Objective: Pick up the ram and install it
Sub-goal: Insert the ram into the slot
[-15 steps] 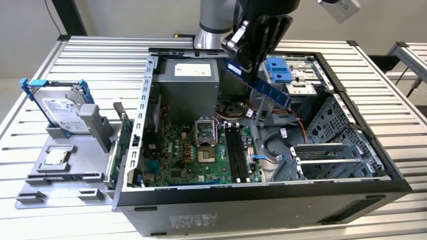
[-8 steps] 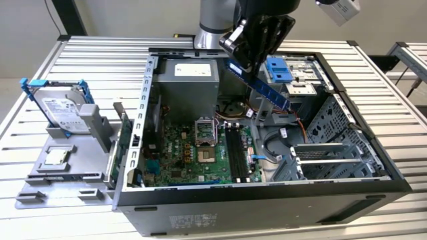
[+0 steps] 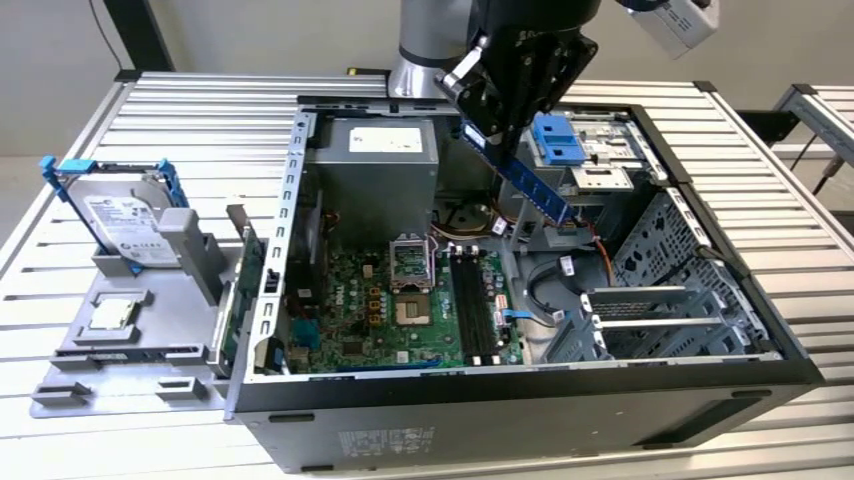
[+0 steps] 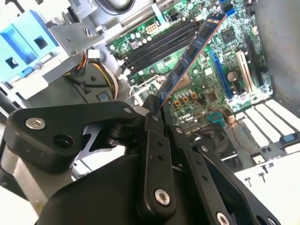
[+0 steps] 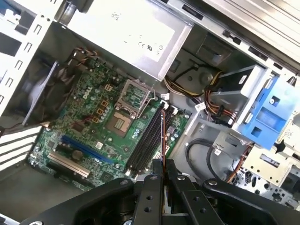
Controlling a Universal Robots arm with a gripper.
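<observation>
My gripper (image 3: 483, 128) is shut on the ram (image 3: 529, 182), a thin dark blue stick held by one end and slanting down above the open computer case (image 3: 534, 400). In the second wrist view the ram (image 4: 192, 51) sticks out from the gripper (image 4: 153, 108) over the green motherboard (image 4: 197, 89), its free end in the air. The first wrist view shows the ram (image 5: 162, 136) edge-on, gripped (image 5: 162, 169) and hanging above the black memory slots (image 5: 145, 140). Those slots (image 3: 470, 290) lie below and toward the exterior view's left of the stick.
Inside the case are a grey power supply (image 3: 380, 150), a processor socket (image 3: 407, 305), cables and a blue drive bracket (image 3: 558, 140) close to the gripper. On the exterior view's left a hard drive in a blue bracket (image 3: 127, 215) stands on a grey holder (image 3: 134, 335).
</observation>
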